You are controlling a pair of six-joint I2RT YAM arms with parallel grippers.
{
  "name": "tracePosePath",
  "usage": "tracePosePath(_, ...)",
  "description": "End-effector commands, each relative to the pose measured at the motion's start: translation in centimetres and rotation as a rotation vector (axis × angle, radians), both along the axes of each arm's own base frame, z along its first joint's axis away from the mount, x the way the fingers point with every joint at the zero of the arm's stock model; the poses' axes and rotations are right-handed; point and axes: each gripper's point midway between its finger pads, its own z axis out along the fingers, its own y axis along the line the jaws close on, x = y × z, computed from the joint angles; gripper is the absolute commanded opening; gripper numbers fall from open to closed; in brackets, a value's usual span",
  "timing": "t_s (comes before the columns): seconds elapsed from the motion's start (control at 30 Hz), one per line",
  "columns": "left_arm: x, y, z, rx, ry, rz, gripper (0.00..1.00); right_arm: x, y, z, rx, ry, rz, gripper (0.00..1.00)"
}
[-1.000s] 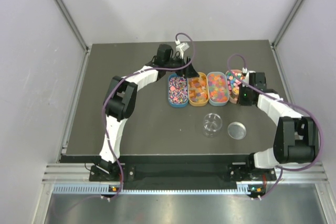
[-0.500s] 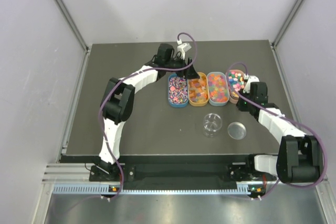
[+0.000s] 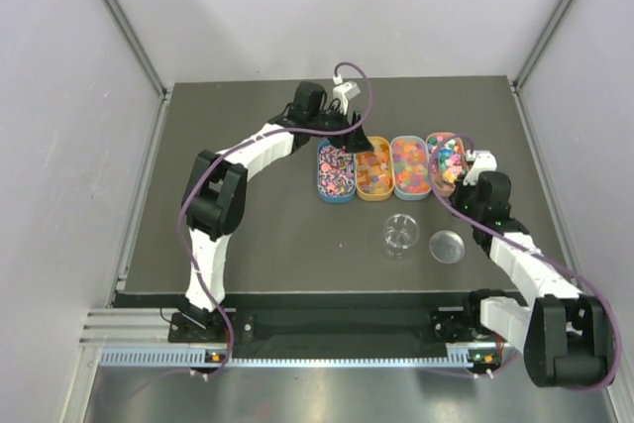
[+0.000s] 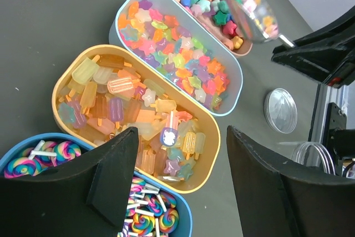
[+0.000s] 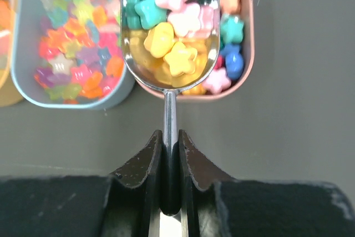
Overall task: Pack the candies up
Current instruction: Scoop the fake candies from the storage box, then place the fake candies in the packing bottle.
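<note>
Right gripper [image 5: 171, 142]: fingers pressed together on the thin handle of the silver metal scoop [image 5: 170, 109], pinching it from both sides.
Scoop load: pastel star candies [image 5: 180, 58] (yellow, pink, white and teal) heaped in the bowl.
Scoop position: over the near end of the pink oval tray [image 5: 248, 37], with its left edge reaching the seam with the grey-blue oval tray [image 5: 72, 105] of rainbow star gummies [image 4: 177, 59].
Left gripper [image 4: 182, 137]: fingers spread wide and holding nothing, hanging above the end of the yellow oval tray [image 4: 55, 99] of orange-yellow popsicle gummies [image 4: 122, 86] and the blue oval tray [image 4: 28, 140] of swirl lollipop sweets [image 4: 61, 151].
Trays: four in a row, side walls touching.
Open room: bare dark table [image 3: 277, 235] runs right of the pink tray to the table edge. Nearer the arm bases stand a clear round jar [image 3: 400, 234] and, just beside it, its round lid [image 3: 448, 246].
</note>
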Motion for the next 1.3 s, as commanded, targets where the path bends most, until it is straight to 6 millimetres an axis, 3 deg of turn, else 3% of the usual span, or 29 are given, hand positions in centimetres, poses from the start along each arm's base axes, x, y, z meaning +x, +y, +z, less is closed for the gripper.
tracePosePath(0.0,-0.4,0.3,3.8,-0.020,-0.110,-0.020,0.69,2.0,-0.1,4.7,-0.026,-0.196,0.014,0.00)
tracePosePath(0.13,0.0,0.6,4.7,-0.002,-0.157,-0.005,0.69,1.6,0.1,8.1,-0.050,-0.278,0.055,0.00)
tracePosePath(0.17,0.0,0.9,4.9,0.015,-0.172,0.000,0.69,1.2,0.3,8.2,-0.052,-0.259,0.069,0.00)
tracePosePath(0.2,0.2,1.1,5.4,0.024,-0.194,0.006,0.70,1.4,1.0,10.1,-0.047,-0.293,0.111,0.00)
tracePosePath(0.27,0.5,1.9,5.8,0.069,-0.241,0.026,0.71,0.4,1.4,10.8,-0.068,-0.272,0.163,0.00)
tracePosePath(0.33,1.2,2.8,6.6,0.102,-0.282,0.049,0.71,-0.2,2.1,13.4,-0.105,-0.329,0.244,0.00)
tracePosePath(0.43,2.0,4.6,7.1,0.125,-0.293,0.078,0.71,-1.8,3.0,15.0,-0.155,-0.335,0.354,0.00)
tracePosePath(0.47,2.2,5.0,7.2,0.128,-0.289,0.085,0.71,-2.9,3.5,14.2,-0.160,-0.284,0.405,0.00)
tracePosePath(0.53,2.5,6.1,7.8,0.132,-0.289,0.108,0.72,-4.3,4.7,15.3,-0.203,-0.296,0.540,0.00)
tracePosePath(0.57,2.7,6.5,8.0,0.133,-0.295,0.120,0.71,-5.7,5.1,14.2,-0.198,-0.239,0.591,0.00)
tracePosePath(0.63,2.7,7.2,8.3,0.136,-0.299,0.134,0.72,-7.2,5.7,14.7,-0.224,-0.253,0.678,0.00)
tracePosePath(0.77,2.6,8.5,7.9,0.150,-0.291,0.154,0.72,-10.2,6.2,12.5,-0.241,-0.193,0.776,0.00)
tracePosePath(1.07,2.2,9.8,7.8,0.168,-0.295,0.169,0.72,-14.5,6.3,10.2,-0.391,-0.155,1.031,0.00)
tracePosePath(1.27,2.2,9.9,7.9,0.170,-0.298,0.175,0.72,-15.8,5.8,8.9,-0.455,-0.115,1.120,0.00)
